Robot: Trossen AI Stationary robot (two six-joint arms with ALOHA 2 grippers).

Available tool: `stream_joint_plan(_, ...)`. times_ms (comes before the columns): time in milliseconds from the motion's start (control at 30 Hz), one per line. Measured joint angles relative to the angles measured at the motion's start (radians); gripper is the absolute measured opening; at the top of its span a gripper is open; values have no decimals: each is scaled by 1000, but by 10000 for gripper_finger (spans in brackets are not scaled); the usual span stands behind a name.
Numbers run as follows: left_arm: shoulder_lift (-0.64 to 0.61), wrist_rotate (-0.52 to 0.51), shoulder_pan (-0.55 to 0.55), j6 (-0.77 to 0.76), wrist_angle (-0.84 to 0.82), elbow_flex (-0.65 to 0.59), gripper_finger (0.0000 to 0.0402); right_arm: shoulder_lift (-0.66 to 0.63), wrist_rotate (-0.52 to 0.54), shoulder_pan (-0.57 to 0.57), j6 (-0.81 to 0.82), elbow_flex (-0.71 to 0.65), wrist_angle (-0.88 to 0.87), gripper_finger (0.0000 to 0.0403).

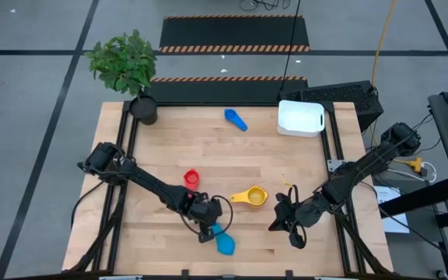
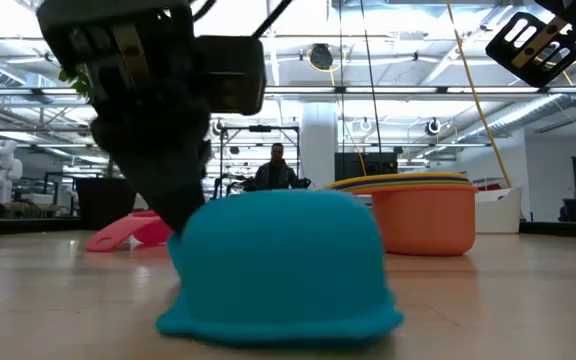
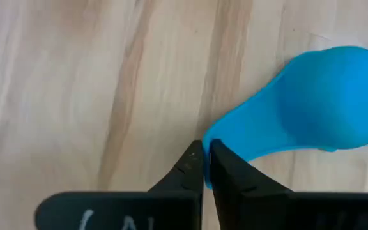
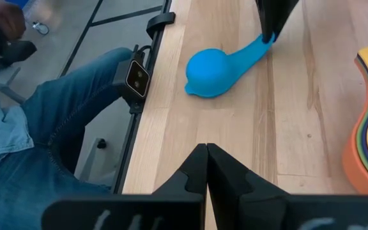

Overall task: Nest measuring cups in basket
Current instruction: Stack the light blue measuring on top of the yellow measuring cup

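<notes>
- Upside-down light blue cup (image 2: 278, 265) sits nearest; my left gripper (image 3: 206, 163) is clamped on its handle.
- I'd lift straight, avoiding twist.
- Right gripper (image 4: 206, 156) waits, fingers together.

A pale wooden table (image 1: 162, 148) carries everything. At its upper left corner stands a dark plant pot (image 1: 143, 109); a white basket (image 1: 300, 118) sits at the upper right, a blue cup (image 1: 236, 119) between them. Lower down lie a red cup (image 1: 191, 178), a yellow-and-orange stack of cups (image 1: 251, 197), and, bottom centre, a light blue cup (image 1: 225, 243) upside down.
</notes>
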Motion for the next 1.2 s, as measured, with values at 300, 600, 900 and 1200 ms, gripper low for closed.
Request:
stream_joint_plan(300,-165,-220,-48,84,3,-4,6,0,1,0,-24,0,-8,0)
stream_joint_plan(600,-308,-603,-210,280,25,-3,6,0,54,-1,-39,0,-7,0)
stream_joint_plan(900,-325,-864,-304,563,146,-3,6,0,107,-15,-118,0,61,0)
stream_joint_plan(1200,-325,-932,-357,944,466,-3,6,0,137,-10,-318,0,277,0)
